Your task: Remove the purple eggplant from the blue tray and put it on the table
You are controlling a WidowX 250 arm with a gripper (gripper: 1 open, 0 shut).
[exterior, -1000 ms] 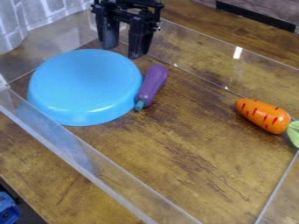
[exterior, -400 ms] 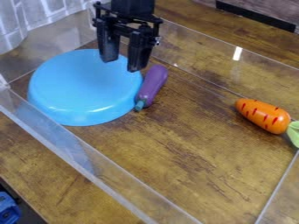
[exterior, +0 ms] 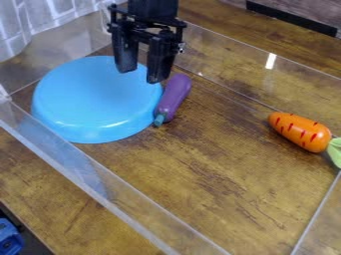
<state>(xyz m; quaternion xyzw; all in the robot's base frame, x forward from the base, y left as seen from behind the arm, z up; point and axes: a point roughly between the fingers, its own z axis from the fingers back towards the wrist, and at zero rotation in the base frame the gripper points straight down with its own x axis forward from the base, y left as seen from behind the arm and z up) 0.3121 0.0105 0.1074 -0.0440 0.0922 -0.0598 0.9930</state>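
Holds the black gripper (exterior: 142, 72) over the far-right edge of the blue tray (exterior: 94, 100), fingers spread apart. Shows the purple eggplant (exterior: 173, 97) on the table (exterior: 200, 179), just right of the blue tray, green end toward the camera. Includes an orange carrot (exterior: 300, 130), well right of the blue tray.

Beside the black end effector (exterior: 144, 62), the round plastic tray (exterior: 96, 99) is plain light blue and the elongated eggplant (exterior: 174, 96) purple, while farther off the tapered carrot (exterior: 300, 130) is orange with dark stripes and a green top.
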